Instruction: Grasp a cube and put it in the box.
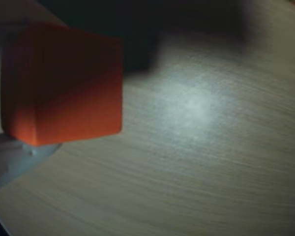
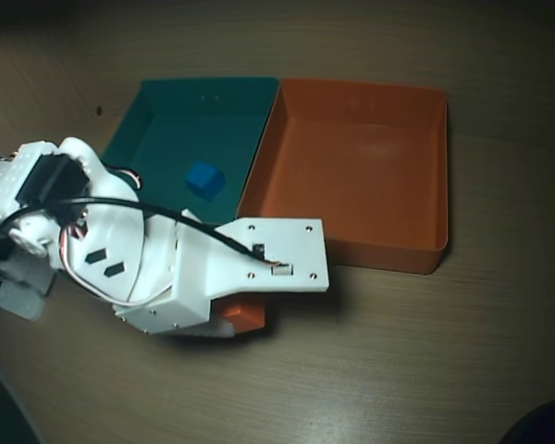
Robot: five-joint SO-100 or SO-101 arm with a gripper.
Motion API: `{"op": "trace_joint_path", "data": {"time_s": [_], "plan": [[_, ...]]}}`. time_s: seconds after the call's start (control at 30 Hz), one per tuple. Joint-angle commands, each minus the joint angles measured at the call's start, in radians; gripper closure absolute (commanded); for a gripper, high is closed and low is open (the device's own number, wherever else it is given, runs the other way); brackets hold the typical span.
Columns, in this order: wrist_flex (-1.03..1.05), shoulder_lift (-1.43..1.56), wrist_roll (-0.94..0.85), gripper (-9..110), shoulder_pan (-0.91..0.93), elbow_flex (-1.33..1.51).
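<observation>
The orange cube [image 1: 64, 83] fills the left of the wrist view, very close to the camera. It sits between a white finger [image 1: 14, 157] at its lower left and a pale finger [image 1: 140, 51] at its upper left, so my gripper [image 1: 78, 101] looks shut on it. In the overhead view only an orange corner of the cube [image 2: 247, 317] peeks out below the white arm [image 2: 213, 268], which hides most of the fingers. The box [image 2: 351, 176], a large orange tray, lies up and to the right of the arm and has nothing in it.
A teal tray [image 2: 180, 116] touches the box's left wall and holds a small blue cube [image 2: 204, 179]. The arm's base and cables [image 2: 37, 203] take up the left side. Wooden tabletop [image 2: 398, 351] spreads below and right of the arm.
</observation>
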Motion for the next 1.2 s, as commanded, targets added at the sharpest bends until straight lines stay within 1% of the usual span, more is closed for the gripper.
{"op": "trace_joint_path", "data": {"time_s": [0.0, 0.17, 0.37, 0.77, 0.97, 1.17], "plan": [[-0.005, 0.086, 0.1, 107, -0.054, -0.152], [0.008, 0.081, 0.249, 107, -0.137, -0.264], [0.008, -0.011, 0.328, 107, -0.233, -0.371], [0.008, -0.394, 0.339, 107, -0.345, -0.689], [0.008, -0.502, 0.339, 107, -0.397, -0.732], [0.008, -0.541, 0.339, 107, -0.414, -0.732]]}}
